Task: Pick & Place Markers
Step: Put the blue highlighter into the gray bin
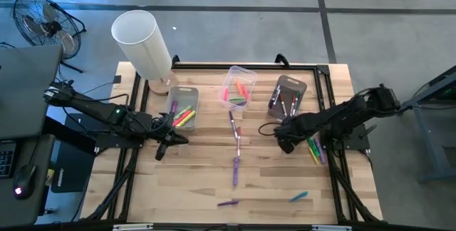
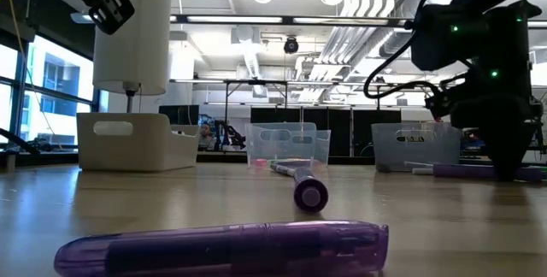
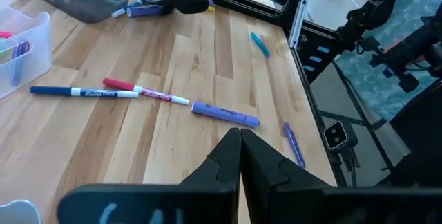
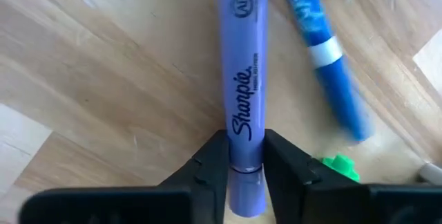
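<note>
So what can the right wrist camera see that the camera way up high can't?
Only the right wrist view shows the right end effector with a finger on each side of a purple Sharpie marker, the lettering on it, and a blue marker beside it.

Only the high view shows the whole table, the three bins, the left end effector with its fingers shut near the left bin, and markers scattered along the middle.

Both show the wooden tabletop and the right end effector low over the markers by the right bin.

Bright overhead lighting, foreground marker (image 2: 222,249) blurred
</note>
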Tool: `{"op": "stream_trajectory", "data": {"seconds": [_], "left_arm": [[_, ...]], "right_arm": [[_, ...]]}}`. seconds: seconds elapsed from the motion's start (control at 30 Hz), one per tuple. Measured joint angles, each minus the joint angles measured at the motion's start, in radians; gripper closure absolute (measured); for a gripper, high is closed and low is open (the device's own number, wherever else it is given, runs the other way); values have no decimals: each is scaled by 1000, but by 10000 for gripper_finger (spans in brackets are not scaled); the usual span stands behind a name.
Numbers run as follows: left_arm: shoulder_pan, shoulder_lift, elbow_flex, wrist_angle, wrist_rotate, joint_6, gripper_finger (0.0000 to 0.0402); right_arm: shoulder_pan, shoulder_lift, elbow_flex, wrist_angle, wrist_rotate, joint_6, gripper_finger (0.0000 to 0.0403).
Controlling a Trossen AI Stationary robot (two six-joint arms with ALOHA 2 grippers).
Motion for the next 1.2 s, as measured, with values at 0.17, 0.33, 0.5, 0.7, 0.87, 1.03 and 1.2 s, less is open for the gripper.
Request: {"op": "stream_trajectory", "data": {"seconds": [0.17,0.33,0.5,0.7,0.87,1.03,1.2], "left_arm": [[0,3,0,-1,-46,-4,395],[0,50,0,2,-123,-27,328],[0,131,0,49,-204,-55,234],[0,235,0,297,-281,46,177],[0,315,0,627,-291,196,172],[8,379,23,852,-306,291,172],[52,431,113,812,-280,304,172]], "right_arm": [[38,6,42,6,-45,23,350],[97,5,125,67,-144,13,350],[167,5,252,193,-33,-11,349],[200,4,416,426,269,-179,349],[189,7,523,589,423,-391,349],[165,49,608,727,448,-575,349],[146,115,694,731,415,-647,349]]}}
